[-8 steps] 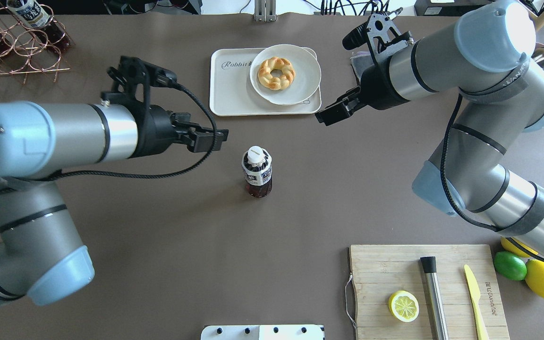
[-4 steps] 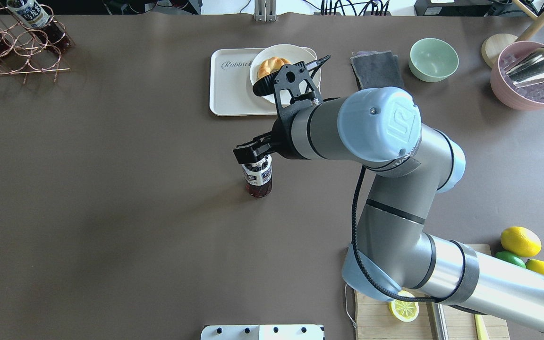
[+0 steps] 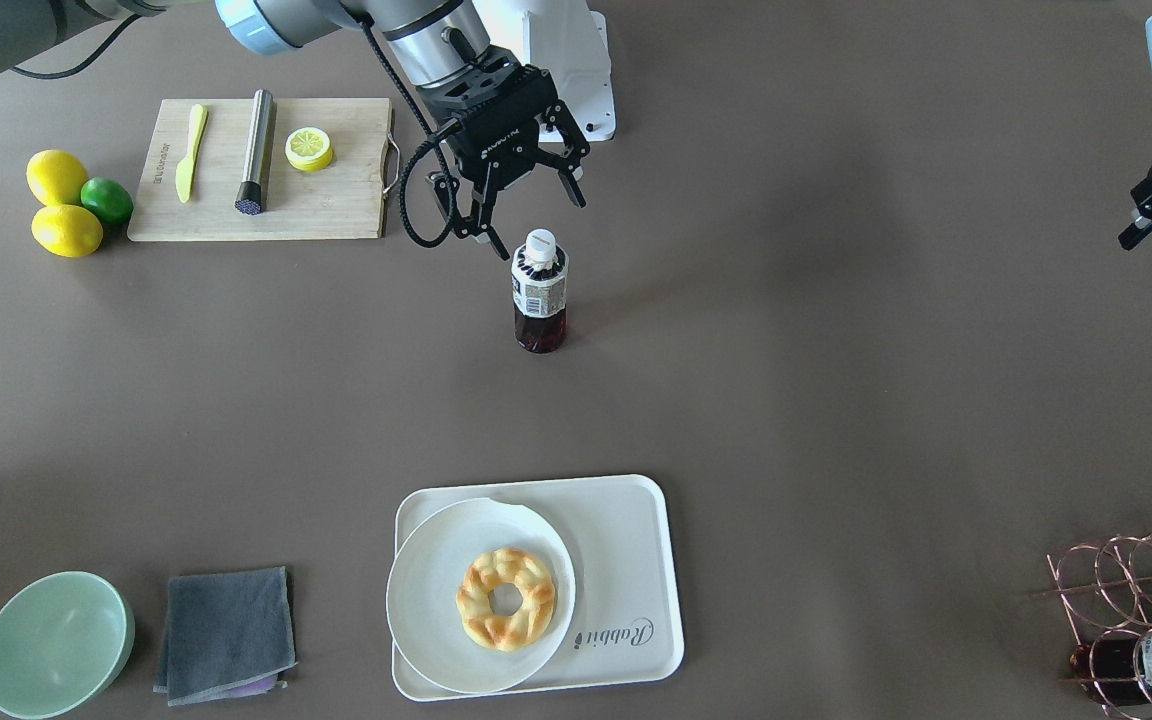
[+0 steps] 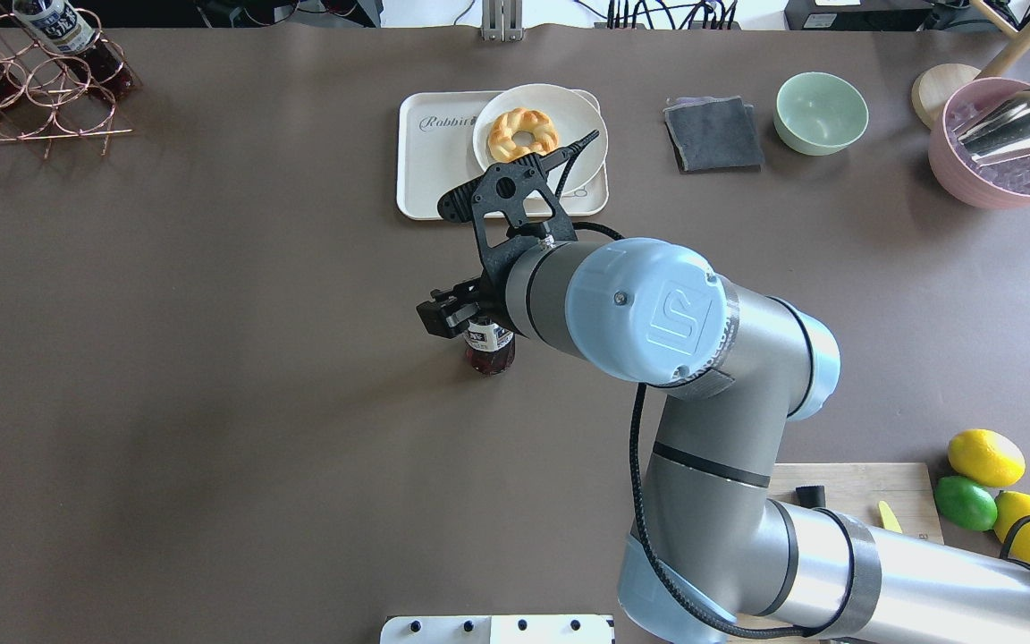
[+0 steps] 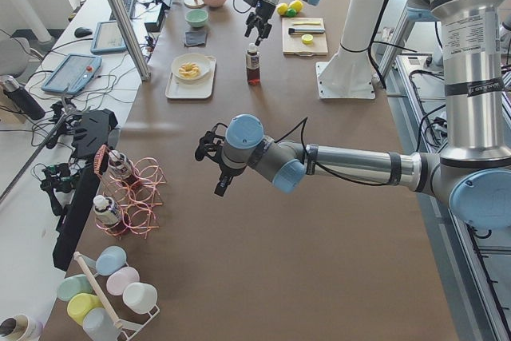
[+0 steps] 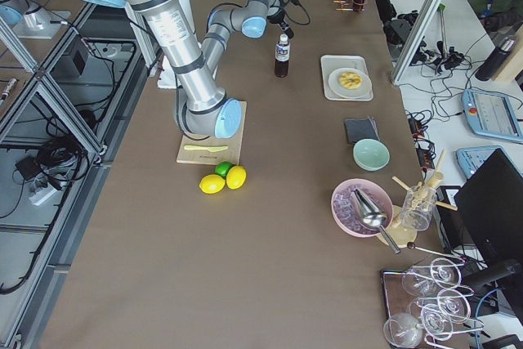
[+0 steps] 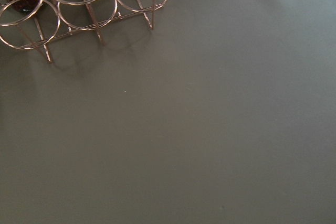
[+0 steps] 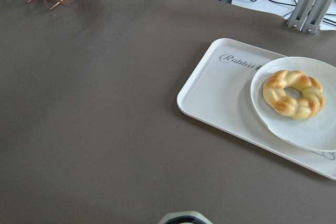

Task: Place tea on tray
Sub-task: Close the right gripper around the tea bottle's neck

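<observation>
Tea bottle [image 3: 539, 290], standing free: 1. Copper wire rack [image 4: 50, 136]: 1, with 2 racked bottles [image 4: 57, 22] visible. Tray [image 3: 626, 560]: 1. White plate [image 3: 431, 590]: 1. Braided ring pastry [image 3: 506, 598]: 1. Whole lemons [image 3: 66, 230]: 2. Lime [image 3: 106, 200]: 1. Lemon half [image 3: 308, 148]: 1. Cutting board [image 3: 336, 200]: 1. Yellow knife [image 3: 186, 150]: 1. Steel rod [image 3: 256, 150]: 1. Green bowl [image 3: 56, 645]: 1. Grey cloth [image 3: 226, 630]: 1. Pink bowl [image 4: 998, 183]: 1. Metal scoop [image 4: 1016, 125]: 1. Robot arms [image 4: 640, 313]: 2.
</observation>
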You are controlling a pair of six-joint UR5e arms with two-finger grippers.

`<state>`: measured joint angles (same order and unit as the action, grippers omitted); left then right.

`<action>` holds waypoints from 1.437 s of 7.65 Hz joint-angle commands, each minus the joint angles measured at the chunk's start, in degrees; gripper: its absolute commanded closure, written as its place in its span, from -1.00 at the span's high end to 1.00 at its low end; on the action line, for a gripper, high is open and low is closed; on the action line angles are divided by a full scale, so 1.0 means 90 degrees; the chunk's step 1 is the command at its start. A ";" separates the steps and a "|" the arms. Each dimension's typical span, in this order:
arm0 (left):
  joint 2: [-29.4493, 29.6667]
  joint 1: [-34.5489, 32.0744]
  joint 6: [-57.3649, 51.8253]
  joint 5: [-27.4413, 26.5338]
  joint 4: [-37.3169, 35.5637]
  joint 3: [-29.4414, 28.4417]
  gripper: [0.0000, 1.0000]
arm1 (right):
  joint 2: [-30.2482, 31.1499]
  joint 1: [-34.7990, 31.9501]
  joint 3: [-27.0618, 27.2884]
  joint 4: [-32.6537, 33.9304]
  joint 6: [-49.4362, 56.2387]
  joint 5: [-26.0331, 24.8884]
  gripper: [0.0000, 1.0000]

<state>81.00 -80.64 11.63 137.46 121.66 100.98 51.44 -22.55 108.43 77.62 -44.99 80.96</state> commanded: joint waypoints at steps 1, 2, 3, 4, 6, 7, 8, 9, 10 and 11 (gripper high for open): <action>-0.0006 -0.0025 -0.0042 0.0009 0.0017 -0.0019 0.96 | 0.0135 0.0471 -0.0016 -0.0020 -0.0011 -0.0897 0.88; -0.0006 -0.0015 -0.0042 0.0010 0.0017 -0.0019 0.96 | 0.0115 0.0522 -0.0016 -0.0030 -0.0069 -0.0910 0.75; -0.0006 -0.0015 -0.0042 0.0010 0.0017 -0.0019 0.96 | 0.0115 0.0532 -0.0016 -0.0040 -0.0079 -0.0900 0.64; 0.0014 -0.0015 -0.0042 0.0010 0.0008 -0.0019 0.96 | 0.0105 0.0532 -0.0006 -0.0040 -0.0070 -0.0891 0.52; 0.0014 -0.0015 -0.0042 0.0010 0.0017 -0.0019 0.96 | 0.0115 0.0474 -0.0026 -0.0050 -0.0040 -0.0881 0.48; 0.0014 -0.0015 -0.0042 0.0010 0.0017 -0.0019 0.96 | 0.0115 0.0387 -0.0045 -0.0040 -0.0021 -0.0881 0.48; 0.0024 -0.0015 -0.0042 0.0010 0.0017 -0.0019 0.96 | 0.0125 0.0309 -0.0065 -0.0040 -0.0021 -0.0881 0.48; 0.0024 -0.0015 -0.0042 0.0010 0.0017 -0.0009 0.96 | 0.0115 0.0279 -0.0065 -0.0040 -0.0030 -0.0881 0.48; 0.0024 -0.0015 -0.0042 0.0010 0.0017 -0.0009 0.96 | 0.0115 0.0279 -0.0075 -0.0040 -0.0050 -0.0881 0.46; 0.0024 -0.0015 -0.0042 0.0010 0.0027 -0.0009 0.96 | 0.0105 0.0279 -0.0075 -0.0040 -0.0069 -0.0881 0.44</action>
<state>81.20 -80.77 11.25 137.55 121.82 100.88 52.48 -19.91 107.82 77.25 -45.34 73.04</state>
